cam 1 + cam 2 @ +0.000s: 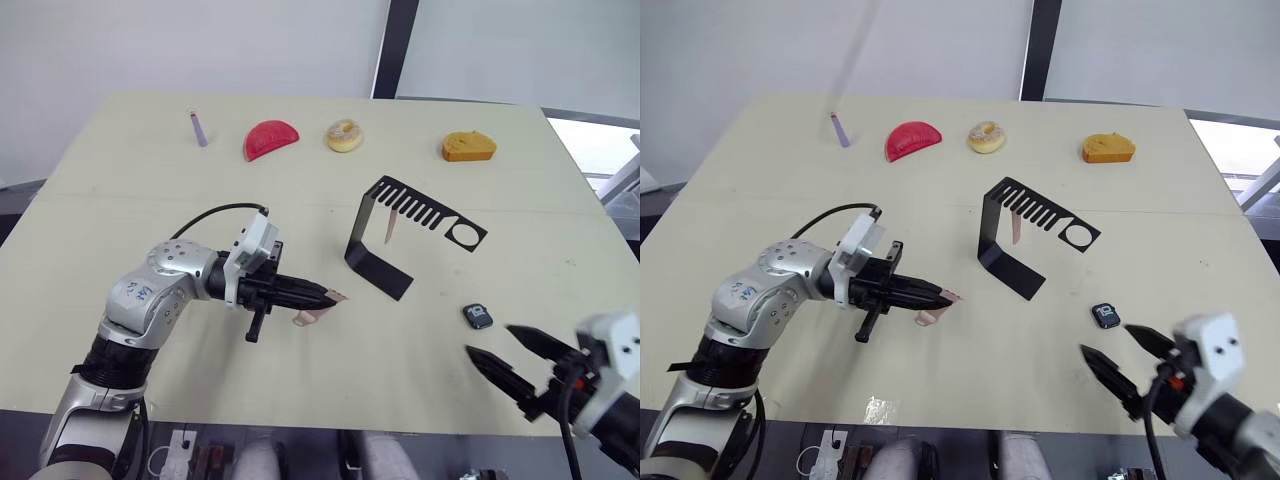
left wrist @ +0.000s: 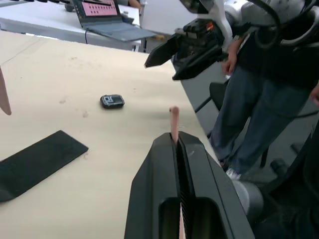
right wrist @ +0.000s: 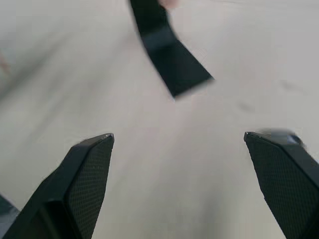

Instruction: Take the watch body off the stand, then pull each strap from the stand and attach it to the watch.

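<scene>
Left tool pinches a strap left of the stand; right tool gapes wide near the watch body

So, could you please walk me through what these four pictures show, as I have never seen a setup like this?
This is a two-armed humanoid robot at a pale table. The two wide pictures come from its head, looking down over its arms. The other two come from cameras on its wrists, looking along each pincer's fingers.

The left pincer is shut on a pinkish strap, well above the table. The right pincer is open and holds nothing.

Between them stands a black bent stand with a comb-like top, where a second strap hangs. The small black watch body lies on the table near the right pincer.

Along the far edge lie a purple stick, a red slice, a doughnut and an orange piece. A person stands beside the table in the left wrist view.
</scene>
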Controlling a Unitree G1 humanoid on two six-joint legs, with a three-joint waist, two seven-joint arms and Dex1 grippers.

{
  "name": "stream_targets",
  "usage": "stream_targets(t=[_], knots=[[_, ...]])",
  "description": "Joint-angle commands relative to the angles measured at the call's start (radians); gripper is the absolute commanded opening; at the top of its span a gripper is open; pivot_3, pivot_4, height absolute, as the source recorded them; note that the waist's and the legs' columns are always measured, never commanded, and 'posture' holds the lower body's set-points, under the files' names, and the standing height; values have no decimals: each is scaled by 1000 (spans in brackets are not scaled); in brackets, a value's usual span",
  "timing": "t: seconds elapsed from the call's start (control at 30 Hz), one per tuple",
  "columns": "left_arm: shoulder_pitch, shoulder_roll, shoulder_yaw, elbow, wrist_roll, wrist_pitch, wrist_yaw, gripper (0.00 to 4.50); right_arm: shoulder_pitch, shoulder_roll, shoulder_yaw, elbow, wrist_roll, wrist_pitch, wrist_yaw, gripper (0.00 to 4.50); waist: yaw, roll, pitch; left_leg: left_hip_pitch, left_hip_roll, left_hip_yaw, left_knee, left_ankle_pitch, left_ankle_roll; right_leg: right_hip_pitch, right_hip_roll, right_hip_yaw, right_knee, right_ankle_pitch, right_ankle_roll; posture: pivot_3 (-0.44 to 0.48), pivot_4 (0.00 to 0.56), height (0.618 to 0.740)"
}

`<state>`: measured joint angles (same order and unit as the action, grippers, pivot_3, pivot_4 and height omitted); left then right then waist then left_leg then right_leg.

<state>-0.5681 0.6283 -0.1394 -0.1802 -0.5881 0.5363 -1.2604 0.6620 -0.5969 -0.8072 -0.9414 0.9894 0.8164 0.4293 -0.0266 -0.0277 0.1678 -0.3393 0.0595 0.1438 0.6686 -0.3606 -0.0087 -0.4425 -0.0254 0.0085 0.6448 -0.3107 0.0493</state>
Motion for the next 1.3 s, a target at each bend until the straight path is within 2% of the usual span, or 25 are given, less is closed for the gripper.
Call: stream_targets(t=[0.03, 0.13, 0.27, 0.47, 0.67, 0.9, 1.3], knots=[[-1, 6, -11, 4, 62, -121, -41, 0, 104, 57, -55, -22, -98, -111, 58, 4434, -4, 0, 0, 1, 0, 1, 0, 0, 0, 0, 0, 1, 0, 0, 0, 0, 150, 737], [10, 11, -15, 10, 87, -164, -55, 0, 159, 89, -41, -4, -147, -169, 83, 4434, -8, 0, 0, 3, 0, 2, -3, 0, -1, 2, 1, 1, 0, 0, 0, 0, 150, 737], [23, 6, -16, 3, 88, -163, -51, 0, 132, 79, 40, 49, -224, -209, 87, 4434, -6, 0, 0, 4, 0, 2, -4, 0, -1, 3, 1, 2, 0, 0, -1, 0, 150, 737], [31, -15, -20, -29, 66, -109, -17, 0, -78, 35, 243, 204, -371, -215, 31, 4434, -2, 0, 0, 4, -1, 2, -2, 0, 1, 2, 0, 2, 0, 0, -1, 0, 150, 737], [31, -23, -8, -61, 43, -52, 10, 0, -246, 51, 365, 325, -459, -213, -8, 4434, -1, 1, 0, 4, -2, 2, -2, 1, 1, 1, 0, 2, 1, 0, -1, 0, 150, 737], [28, -23, -3, -80, 34, -23, 29, 0, -353, 65, 421, 420, -510, -202, -29, 4434, -1, 1, 0, 4, -1, 2, -2, 1, 1, 1, 0, 2, 2, 0, -1, 0, 150, 737], [34, -25, 0, -107, 24, -3, 56, 0, -406, 116, 470, 434, -561, -160, -94, 4434, -2, 1, 0, 4, -1, 2, -1, 1, 0, 0, 0, 2, 4, 0, -1, 0, 150, 737]])
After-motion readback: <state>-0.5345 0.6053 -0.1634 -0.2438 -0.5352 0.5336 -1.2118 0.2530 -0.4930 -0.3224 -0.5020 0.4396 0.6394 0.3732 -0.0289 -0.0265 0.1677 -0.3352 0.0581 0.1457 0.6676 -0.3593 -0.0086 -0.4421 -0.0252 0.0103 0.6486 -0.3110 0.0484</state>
